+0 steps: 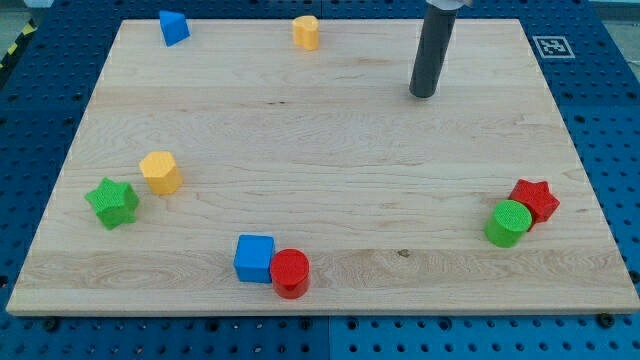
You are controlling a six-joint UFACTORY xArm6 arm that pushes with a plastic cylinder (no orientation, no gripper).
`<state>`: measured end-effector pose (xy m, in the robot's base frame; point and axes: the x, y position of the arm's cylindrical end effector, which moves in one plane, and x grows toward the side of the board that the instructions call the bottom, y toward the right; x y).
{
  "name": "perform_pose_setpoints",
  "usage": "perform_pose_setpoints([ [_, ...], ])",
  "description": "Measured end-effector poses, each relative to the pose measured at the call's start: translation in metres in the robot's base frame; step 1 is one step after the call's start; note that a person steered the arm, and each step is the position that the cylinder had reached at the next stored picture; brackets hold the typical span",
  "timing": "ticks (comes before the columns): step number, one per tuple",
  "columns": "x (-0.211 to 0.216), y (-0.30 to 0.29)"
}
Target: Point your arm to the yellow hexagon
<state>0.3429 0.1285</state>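
- Camera view: tip (424,95) is seen near the surface's (330,150) top right; no jaws are fitted.
- Yellow hexagon (160,172) lies far left, beside green star (112,202).
- Approach step judged pending: a long diagonal sweep is called for.

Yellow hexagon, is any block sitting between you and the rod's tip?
No. My tip is near the view's top right, the yellow hexagon at the left beside the green star. Only bare board lies between them.
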Motion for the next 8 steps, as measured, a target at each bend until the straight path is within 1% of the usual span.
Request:
perform_pose_setpoints([
  [3, 0.007, 0.000],
  [4, 0.013, -0.024],
  [5, 0.035, -0.081],
  [6, 0.051, -0.150],
  [7, 0.058, -0.236],
  [8, 0.073, -0.321],
])
